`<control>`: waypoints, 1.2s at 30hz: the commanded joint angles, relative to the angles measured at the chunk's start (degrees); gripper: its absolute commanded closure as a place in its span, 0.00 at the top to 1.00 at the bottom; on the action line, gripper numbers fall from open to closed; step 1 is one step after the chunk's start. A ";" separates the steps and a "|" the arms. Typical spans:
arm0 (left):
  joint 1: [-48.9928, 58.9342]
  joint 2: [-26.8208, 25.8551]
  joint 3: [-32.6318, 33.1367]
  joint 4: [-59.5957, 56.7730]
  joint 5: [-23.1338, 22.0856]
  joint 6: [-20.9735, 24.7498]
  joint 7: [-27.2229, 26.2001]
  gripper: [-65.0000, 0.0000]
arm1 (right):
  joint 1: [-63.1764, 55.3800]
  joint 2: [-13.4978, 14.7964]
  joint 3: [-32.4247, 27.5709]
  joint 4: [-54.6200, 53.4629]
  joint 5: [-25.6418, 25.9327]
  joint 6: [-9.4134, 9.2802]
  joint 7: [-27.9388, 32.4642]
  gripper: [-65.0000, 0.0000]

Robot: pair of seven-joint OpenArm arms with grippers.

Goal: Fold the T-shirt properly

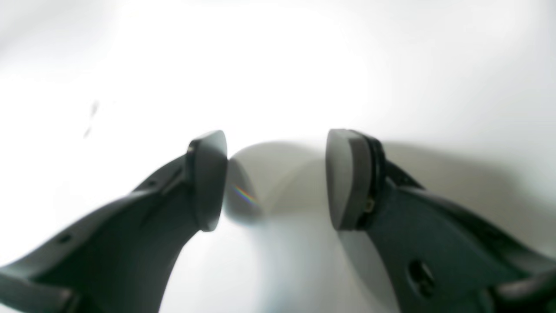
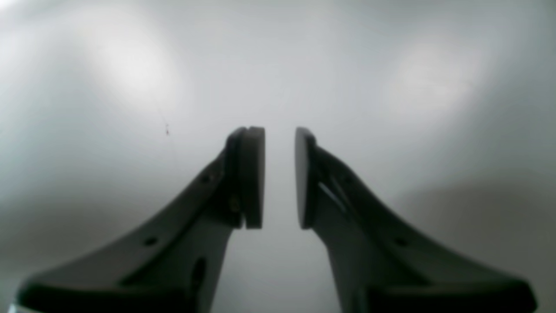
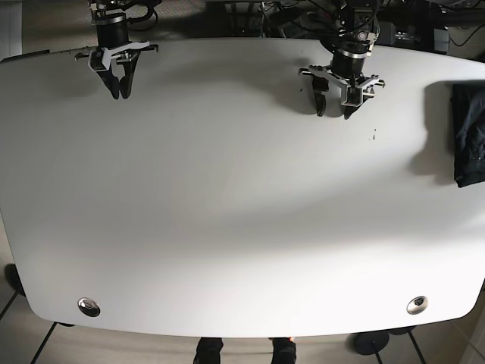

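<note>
- right gripper (image 3: 120,94): far left of table (image 3: 227,227), jaws a narrow gap apart, holding nothing
- left gripper (image 3: 334,112): right of centre, jaws spread wider, nothing between them
- T-shirt (image 3: 470,135): dark, folded, at table's right edge; no readable print or label

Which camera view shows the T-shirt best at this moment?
The base view. The dark T-shirt lies at the far right edge of the white table, partly cut off by the frame. Neither wrist view shows it: each sees only its own gripper, left gripper and right gripper, over bare tabletop.
</note>
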 commanded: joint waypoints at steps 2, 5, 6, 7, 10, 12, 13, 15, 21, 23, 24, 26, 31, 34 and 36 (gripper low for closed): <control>8.76 -0.27 0.51 5.29 -0.41 2.83 -1.90 0.51 | -4.45 0.22 0.23 -1.38 0.75 0.12 7.27 0.18; 16.84 -0.09 0.25 8.19 -0.41 2.92 -5.60 0.51 | -8.14 0.83 -0.91 -3.32 5.85 0.12 11.05 0.18; 21.15 0.00 0.25 9.24 -0.49 2.92 -8.67 0.51 | -10.16 3.12 -3.55 -4.11 8.84 0.12 11.93 0.18; 24.84 0.00 0.42 9.95 -0.49 2.92 -11.93 0.51 | -12.54 5.40 -6.45 -4.81 11.83 0.12 12.54 0.18; 31.52 0.00 0.25 9.68 -0.41 2.92 -17.11 0.51 | -17.20 6.90 -8.83 -4.99 16.66 0.12 12.81 0.18; 35.13 0.00 0.33 9.33 -0.41 2.92 -19.05 0.51 | -20.01 6.90 -8.91 -4.90 17.37 0.12 12.90 0.18; 36.89 0.00 0.33 8.98 -0.58 3.01 -19.05 0.51 | -21.50 6.90 -8.91 -5.08 17.37 0.12 13.60 0.18; 39.44 0.00 0.33 8.36 -0.67 3.01 -19.14 0.51 | -24.67 6.90 -9.09 -5.16 17.37 0.12 15.18 0.18; 41.72 -0.35 0.42 -7.20 -0.67 3.01 -19.14 0.51 | -30.12 8.13 -15.77 -12.90 17.37 0.12 15.53 0.18; 36.80 -0.35 0.33 -13.88 -0.67 3.01 -19.22 0.51 | -26.78 8.13 -18.67 -19.76 17.37 0.12 15.53 0.18; 35.13 -0.35 0.25 -16.69 -0.67 3.01 -19.22 0.51 | -25.28 8.13 -19.73 -22.66 17.37 0.12 15.53 0.18; 31.96 -0.35 0.25 -21.97 -0.67 3.01 -19.22 0.51 | -22.03 8.13 -21.66 -28.73 17.28 0.12 15.53 0.18; 23.09 -0.70 0.16 -34.98 -0.67 3.01 -18.96 0.51 | -13.33 7.86 -23.60 -44.64 17.28 0.12 15.53 0.18; 16.84 -2.38 0.51 -44.30 -0.41 3.01 -19.22 0.51 | -7.26 7.78 -23.68 -53.96 17.28 0.12 15.53 0.18; 12.89 -2.46 0.33 -48.69 -0.32 3.01 -19.05 0.51 | -4.45 7.95 -23.68 -57.30 17.28 0.12 15.53 0.18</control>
